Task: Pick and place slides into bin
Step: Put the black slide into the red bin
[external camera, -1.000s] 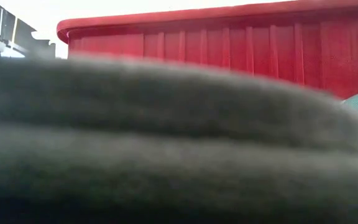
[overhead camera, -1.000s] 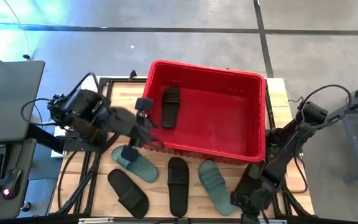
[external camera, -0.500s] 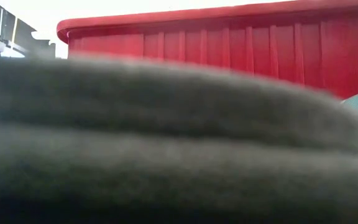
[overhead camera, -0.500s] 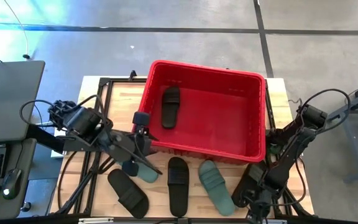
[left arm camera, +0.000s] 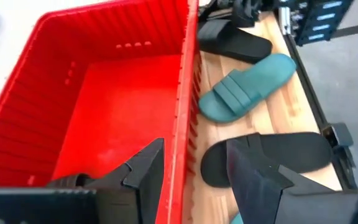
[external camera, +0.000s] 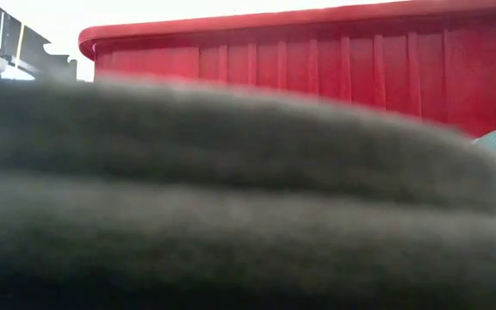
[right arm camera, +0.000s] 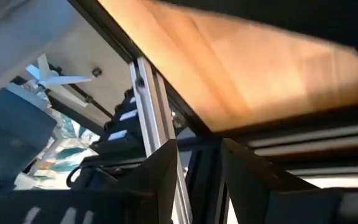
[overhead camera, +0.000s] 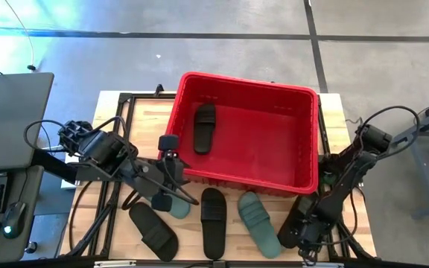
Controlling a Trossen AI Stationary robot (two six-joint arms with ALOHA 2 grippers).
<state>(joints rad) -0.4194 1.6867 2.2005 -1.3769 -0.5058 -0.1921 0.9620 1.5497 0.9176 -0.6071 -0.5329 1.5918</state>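
One black slide [overhead camera: 204, 126] in bin [overhead camera: 308, 141], lengthwise front-to-back

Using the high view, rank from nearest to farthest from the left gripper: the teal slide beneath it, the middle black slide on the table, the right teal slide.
From the left gripper:
1. Left teal slide, directly under it.
2. Middle black slide, to its right.
3. Right teal slide, farther right, near the right arm.

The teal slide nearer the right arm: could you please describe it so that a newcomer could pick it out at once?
Find the bin, the big red crate at the table's middle. On the bare wood along its near wall lies a row of slides; the teal slide is the last but one toward the right arm. It is muted green, unlike the black slide beside it, and lies fully uncovered, while the other teal one is half hidden under the left arm.
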